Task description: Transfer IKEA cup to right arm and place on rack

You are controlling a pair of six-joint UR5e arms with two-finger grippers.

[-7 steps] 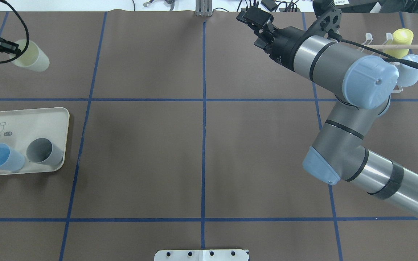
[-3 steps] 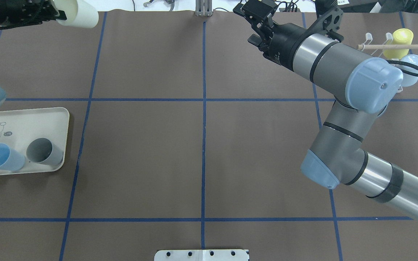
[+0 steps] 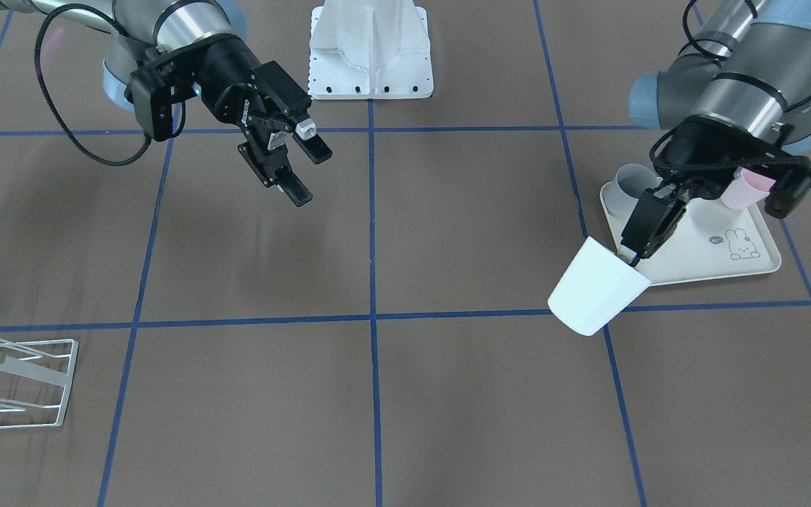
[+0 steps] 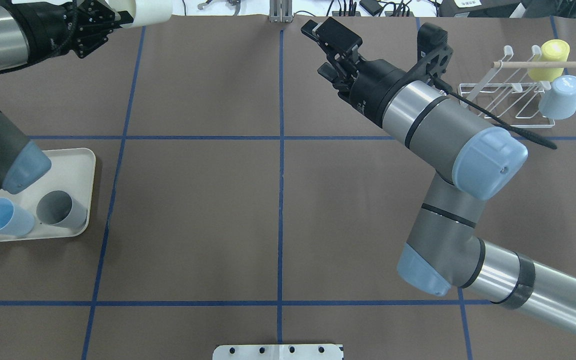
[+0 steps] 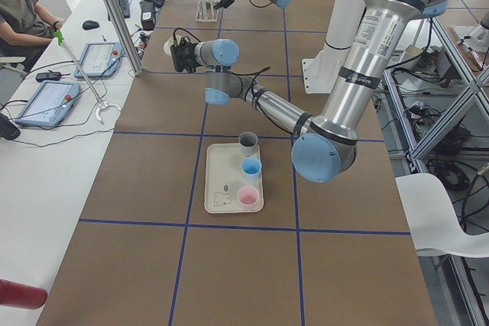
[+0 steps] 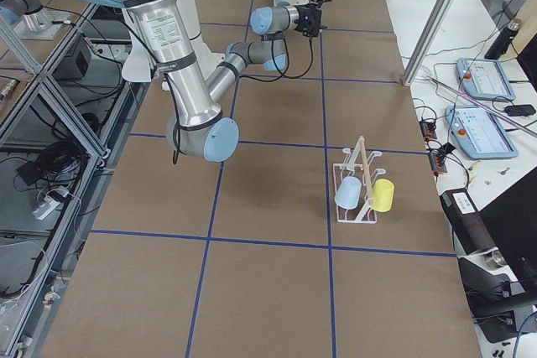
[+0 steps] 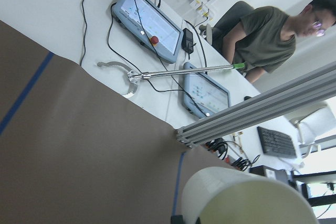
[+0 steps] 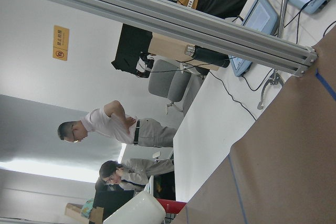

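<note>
- The pale cream plastic cup [image 3: 597, 287] is held tilted above the brown table [image 3: 448, 394], near the corner of the cream tray [image 3: 701, 271].
- The left gripper [image 3: 636, 255] is clamped on the cup's rim.
- The right gripper [image 3: 307, 171] is empty, jaws apart, well apart from the cup.
- The white wire rack [image 4: 505, 102], at the table's far right, carries a yellow cup [image 4: 554, 52] and a light-blue cup [image 4: 560, 97].
</note>
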